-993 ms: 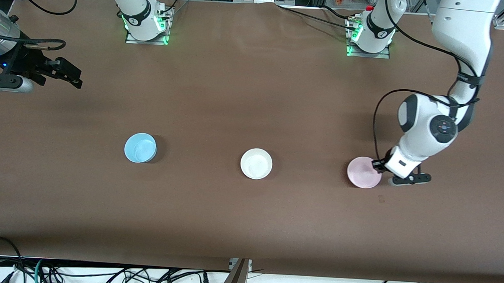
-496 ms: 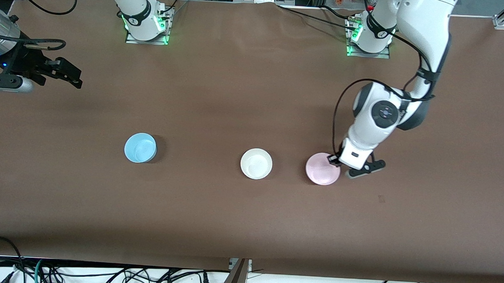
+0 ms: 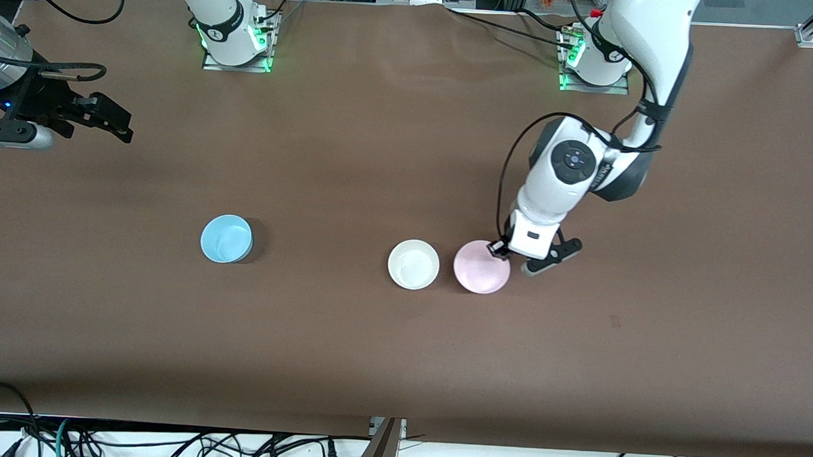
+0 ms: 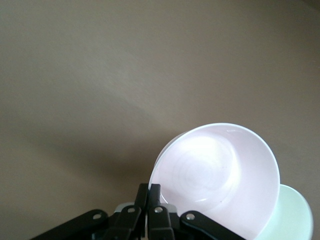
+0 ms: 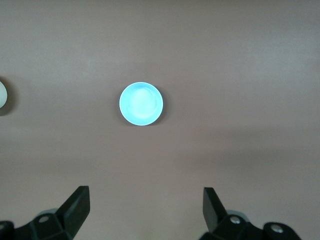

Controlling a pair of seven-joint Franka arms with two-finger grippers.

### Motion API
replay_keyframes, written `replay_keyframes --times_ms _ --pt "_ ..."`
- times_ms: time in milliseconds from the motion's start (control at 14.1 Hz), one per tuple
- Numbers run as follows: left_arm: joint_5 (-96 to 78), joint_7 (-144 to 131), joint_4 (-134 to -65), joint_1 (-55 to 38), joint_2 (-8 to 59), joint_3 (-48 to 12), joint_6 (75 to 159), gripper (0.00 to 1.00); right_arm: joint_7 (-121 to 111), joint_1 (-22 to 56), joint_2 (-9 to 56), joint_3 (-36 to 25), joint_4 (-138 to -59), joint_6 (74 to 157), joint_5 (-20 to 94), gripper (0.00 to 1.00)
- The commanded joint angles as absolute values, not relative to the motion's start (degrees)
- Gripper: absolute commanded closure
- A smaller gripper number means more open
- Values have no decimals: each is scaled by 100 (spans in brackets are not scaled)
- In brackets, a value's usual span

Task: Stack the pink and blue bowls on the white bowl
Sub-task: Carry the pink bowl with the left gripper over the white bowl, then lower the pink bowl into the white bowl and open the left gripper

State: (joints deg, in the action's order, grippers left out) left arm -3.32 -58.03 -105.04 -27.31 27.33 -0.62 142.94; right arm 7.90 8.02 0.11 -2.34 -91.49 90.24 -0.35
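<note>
One gap: your pink bowl [image 3: 480, 276] hangs beside white bowl [image 3: 413, 264], toward left arm's end
Left gripper [image 3: 499, 251]: jaws pinching pink rim
Right gripper [image 3: 109, 120]: jaws wide; waiting

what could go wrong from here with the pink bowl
The left pincer pinches only the pink bowl's rim, so it could tilt or slip. It hangs beside the white bowl and may clip that rim if carried too low. The blue bowl is untouched; the right pincer waits open.
</note>
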Motion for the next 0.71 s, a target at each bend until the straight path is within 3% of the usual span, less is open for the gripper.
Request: replay_keyframes --times_ms 0,638 --pt "-466 -6388 -9994 -3075 3040 -18 14168 100 773 809 26 -229 -9044 8930 -70 0" --pt "-466 -7435 -9194 -3604 3647 -18 14071 100 800 809 26 -229 -9044 8877 -70 0"
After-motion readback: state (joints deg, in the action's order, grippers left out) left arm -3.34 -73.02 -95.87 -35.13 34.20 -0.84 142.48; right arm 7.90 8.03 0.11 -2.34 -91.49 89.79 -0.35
